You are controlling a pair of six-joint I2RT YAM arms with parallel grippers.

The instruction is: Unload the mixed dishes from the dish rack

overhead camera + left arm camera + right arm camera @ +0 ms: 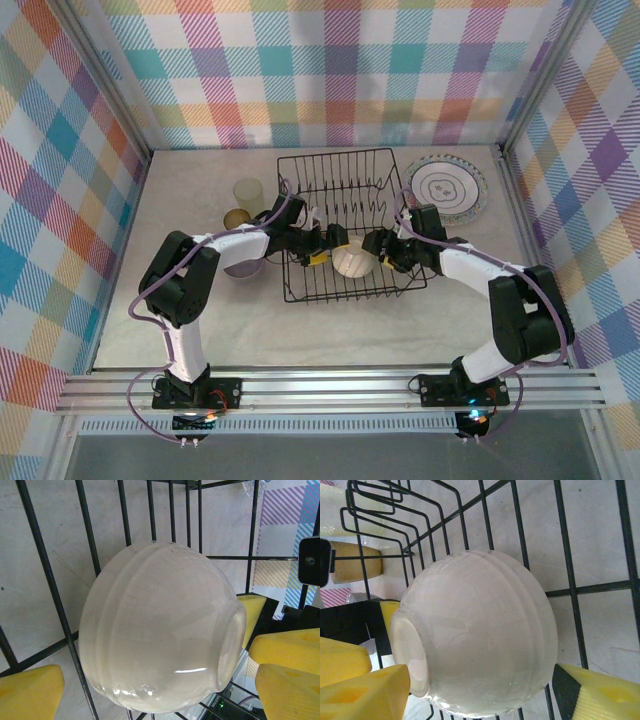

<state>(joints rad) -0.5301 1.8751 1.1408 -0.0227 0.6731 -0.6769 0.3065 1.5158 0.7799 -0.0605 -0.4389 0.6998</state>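
Yellow pads [31, 690] of left gripper [328, 248] and right gripper [382, 250] stand spread around one cream bowl [353, 262], the only dish left in the dish rack [335, 170]; out on the worktop [200, 330] lie one plate [447, 187] beyond the right gripper, one pale cup [248, 191] and one amber cup [236, 218] left of the left gripper

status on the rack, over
Left hand, right hand open, flanking cream ribbed bowl. Bowl on its side in black wire dish rack. Hands crowd each other.

There is one dish rack [335, 153] and one cream bowl [353, 262]. There is one plate [447, 187]. The cups are two: one pale yellow-green cup [248, 191], one amber cup [237, 217]. There is one purple bowl [243, 266], partly hidden.
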